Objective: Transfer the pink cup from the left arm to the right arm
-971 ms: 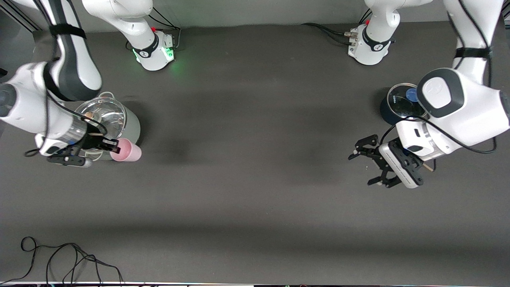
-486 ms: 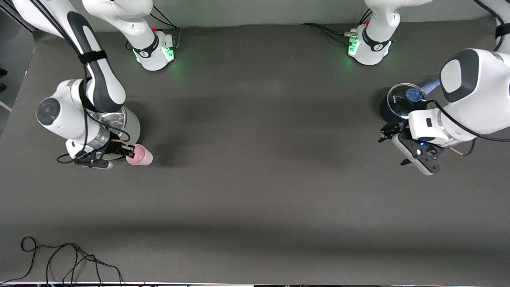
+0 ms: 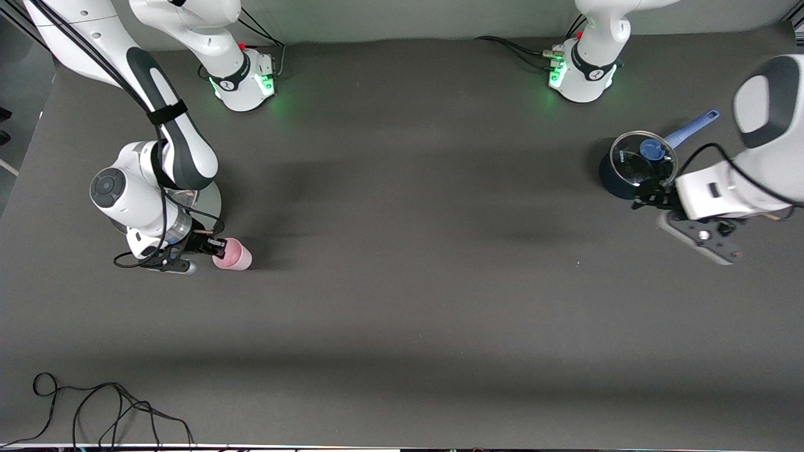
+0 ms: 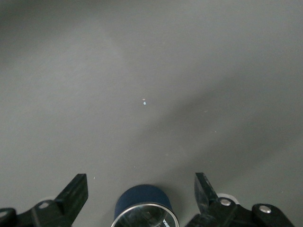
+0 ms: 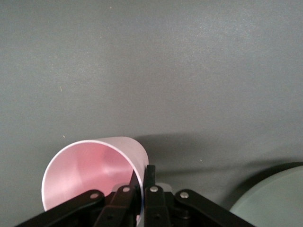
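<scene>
A loose black cable (image 3: 94, 408) lies on the table (image 3: 402, 301) nearest the front camera. At the right arm's end, the right pincer (image 3: 217, 247) is clamped on the rim of the pink cup (image 3: 233, 254), just beside a steel pot (image 3: 204, 199). At the left arm's end, the left pincer (image 4: 142, 194) hangs spread apart over a dark blue lidded pot (image 3: 634, 166), holding nothing.

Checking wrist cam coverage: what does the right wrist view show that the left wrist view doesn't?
Right wrist only: the right gripper shut on the pink cup's rim, cup tilted with its mouth toward the camera, and a grey pot's edge. Left wrist only: the open left gripper, holding nothing, over a dark blue pot with a glass lid. Both: the dark table.
</scene>
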`<state>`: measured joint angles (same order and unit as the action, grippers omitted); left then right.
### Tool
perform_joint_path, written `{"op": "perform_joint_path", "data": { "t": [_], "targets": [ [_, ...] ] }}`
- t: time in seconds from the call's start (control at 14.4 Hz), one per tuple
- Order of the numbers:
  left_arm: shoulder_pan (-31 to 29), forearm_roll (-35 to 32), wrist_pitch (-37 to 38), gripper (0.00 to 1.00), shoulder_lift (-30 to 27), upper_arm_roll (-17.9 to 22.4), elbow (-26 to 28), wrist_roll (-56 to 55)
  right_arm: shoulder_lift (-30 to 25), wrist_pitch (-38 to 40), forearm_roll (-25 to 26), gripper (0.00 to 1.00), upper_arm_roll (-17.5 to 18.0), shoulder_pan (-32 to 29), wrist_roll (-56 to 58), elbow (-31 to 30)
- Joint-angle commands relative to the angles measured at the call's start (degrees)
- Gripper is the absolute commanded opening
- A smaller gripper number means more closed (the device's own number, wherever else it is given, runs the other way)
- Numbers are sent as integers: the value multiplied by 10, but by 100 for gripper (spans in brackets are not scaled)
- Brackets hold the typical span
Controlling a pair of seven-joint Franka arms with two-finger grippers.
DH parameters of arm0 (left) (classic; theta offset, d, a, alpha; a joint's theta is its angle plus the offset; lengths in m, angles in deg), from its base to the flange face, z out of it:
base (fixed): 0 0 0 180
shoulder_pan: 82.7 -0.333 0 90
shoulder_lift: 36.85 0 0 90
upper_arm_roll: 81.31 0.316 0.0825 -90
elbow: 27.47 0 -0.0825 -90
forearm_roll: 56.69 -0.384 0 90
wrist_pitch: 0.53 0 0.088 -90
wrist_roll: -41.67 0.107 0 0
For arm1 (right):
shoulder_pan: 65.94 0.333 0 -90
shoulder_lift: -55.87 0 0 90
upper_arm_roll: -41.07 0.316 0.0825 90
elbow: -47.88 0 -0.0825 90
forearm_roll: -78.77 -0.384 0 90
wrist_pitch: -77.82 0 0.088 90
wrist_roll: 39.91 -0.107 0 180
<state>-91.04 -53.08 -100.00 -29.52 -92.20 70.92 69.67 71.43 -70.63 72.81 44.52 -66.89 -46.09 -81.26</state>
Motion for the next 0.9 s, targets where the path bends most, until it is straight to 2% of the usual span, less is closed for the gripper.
{"op": "perform_joint_path", "data": {
  "t": [0.0, 0.07, 0.21, 0.28, 0.56, 0.69, 0.83],
  "targets": [
    [-3, -10, 25, 100, -7, 2, -8, -59, -9, -6, -11, 25, -4, 4, 16, -7],
    [-3, -10, 38, 100, -7, 11, -16, -83, -11, -4, -11, 56, -4, 4, 16, -7],
    [-3, -12, 73, 100, -7, 21, -36, -120, -28, 9, -11, 93, -4, 5, 14, -7],
    [-3, -22, 83, 100, -7, 26, -45, -127, -46, 31, -11, 100, -3, 7, 13, -5],
    [-3, -26, 138, 100, -8, 38, -80, -176, -122, 115, -11, 100, -4, 30, 8, 4],
    [-3, -22, 136, 100, -8, 43, -90, -231, -160, 164, -11, 100, -4, 30, 9, 17],
    [4, -24, 123, 100, -9, 40, -84, -251, -190, 248, -5, 100, -4, 30, 13, 58]
  ]
}}
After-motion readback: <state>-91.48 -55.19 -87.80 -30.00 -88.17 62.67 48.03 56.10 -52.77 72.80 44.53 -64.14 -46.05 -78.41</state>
